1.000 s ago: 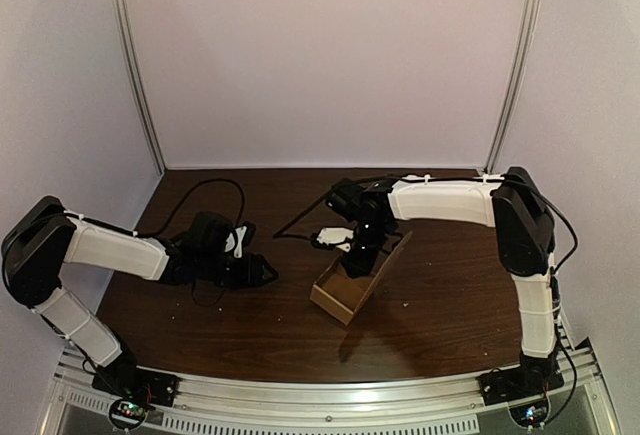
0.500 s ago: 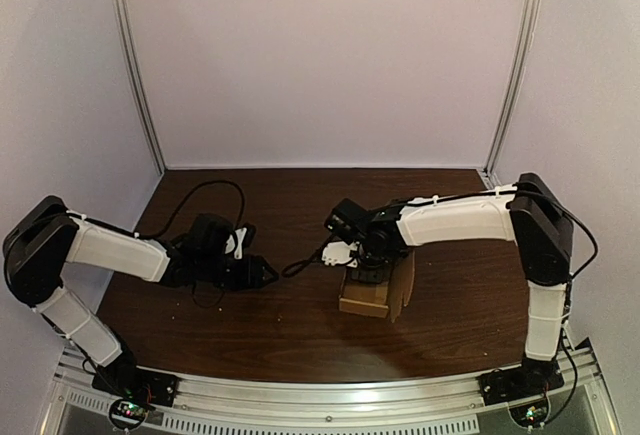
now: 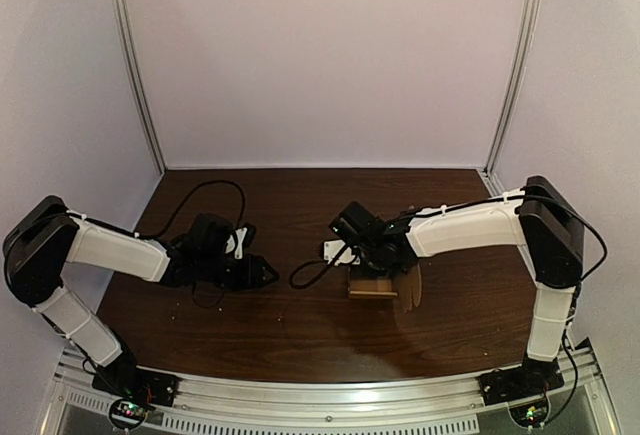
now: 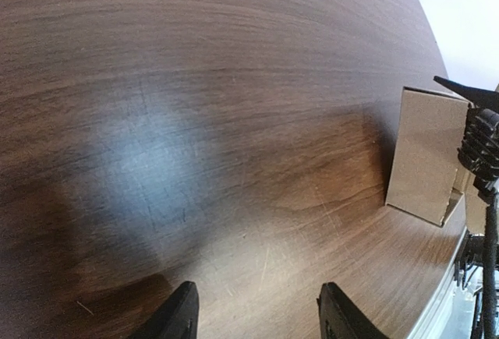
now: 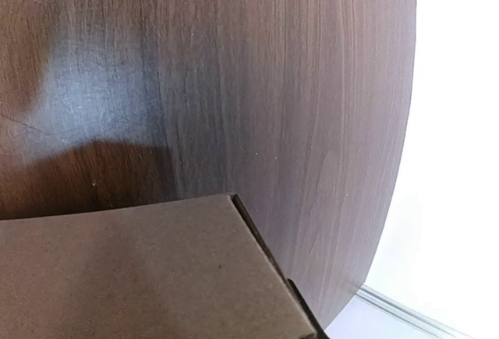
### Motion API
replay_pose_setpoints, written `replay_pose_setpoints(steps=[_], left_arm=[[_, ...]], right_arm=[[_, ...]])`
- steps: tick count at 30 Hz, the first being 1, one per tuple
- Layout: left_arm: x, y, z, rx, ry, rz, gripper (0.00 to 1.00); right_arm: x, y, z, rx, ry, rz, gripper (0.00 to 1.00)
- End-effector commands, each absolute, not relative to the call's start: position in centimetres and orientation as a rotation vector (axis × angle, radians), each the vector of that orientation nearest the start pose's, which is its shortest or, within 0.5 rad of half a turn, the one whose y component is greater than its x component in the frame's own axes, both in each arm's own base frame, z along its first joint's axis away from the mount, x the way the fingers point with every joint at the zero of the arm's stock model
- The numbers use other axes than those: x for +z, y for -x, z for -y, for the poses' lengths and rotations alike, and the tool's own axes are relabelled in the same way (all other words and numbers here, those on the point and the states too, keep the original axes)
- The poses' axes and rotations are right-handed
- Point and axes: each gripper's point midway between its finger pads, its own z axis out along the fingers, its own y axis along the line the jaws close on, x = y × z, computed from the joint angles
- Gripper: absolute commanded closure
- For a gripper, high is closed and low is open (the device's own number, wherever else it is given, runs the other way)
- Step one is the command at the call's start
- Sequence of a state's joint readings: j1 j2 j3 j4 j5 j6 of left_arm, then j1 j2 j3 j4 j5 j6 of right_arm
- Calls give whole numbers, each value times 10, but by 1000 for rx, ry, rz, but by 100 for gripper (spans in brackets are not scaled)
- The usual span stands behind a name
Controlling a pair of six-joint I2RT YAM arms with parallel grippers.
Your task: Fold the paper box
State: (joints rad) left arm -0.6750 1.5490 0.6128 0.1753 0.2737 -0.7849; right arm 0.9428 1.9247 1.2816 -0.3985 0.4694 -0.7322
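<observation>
The brown paper box point(image 3: 373, 286) stands on the dark table just right of centre, its open flap point(image 3: 409, 287) hanging at its right side. My right gripper point(image 3: 367, 265) is over the box and shut on its wall. In the right wrist view the cardboard point(image 5: 140, 269) fills the lower frame and only a dark finger point(image 5: 309, 318) edge shows beside it. My left gripper point(image 3: 263, 273) rests low at the table's left-centre, open and holding nothing. In its wrist view the fingers point(image 4: 178, 319) stand wide apart, with the box point(image 4: 427, 156) far off to the right.
Black cables point(image 3: 305, 277) loop over the wooden table point(image 3: 300, 335) between the two grippers. Pale booth walls with metal rails point(image 3: 135, 65) close the back and sides. An aluminium rail point(image 3: 330, 395) runs along the near edge.
The right arm has swung the box a little to the right and turned it, with its flap still on the right. The left arm has barely moved.
</observation>
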Motion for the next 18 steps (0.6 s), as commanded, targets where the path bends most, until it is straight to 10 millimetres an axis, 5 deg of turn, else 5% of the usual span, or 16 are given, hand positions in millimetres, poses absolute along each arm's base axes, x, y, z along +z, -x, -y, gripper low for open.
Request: replay_pose_setpoints(steps=[1, 9, 18], left_arm=[[57, -269, 277, -1014, -14, -2516, 45], [54, -265, 272, -1014, 15, -2512, 45], [53, -264, 275, -1034, 20, -2505, 45]], right_arm=[[49, -337, -320, -558, 1812, -1791, 80], [64, -317, -318, -84, 1887, -2135, 69], [61, -322, -304, -53, 1898, -2259, 61]])
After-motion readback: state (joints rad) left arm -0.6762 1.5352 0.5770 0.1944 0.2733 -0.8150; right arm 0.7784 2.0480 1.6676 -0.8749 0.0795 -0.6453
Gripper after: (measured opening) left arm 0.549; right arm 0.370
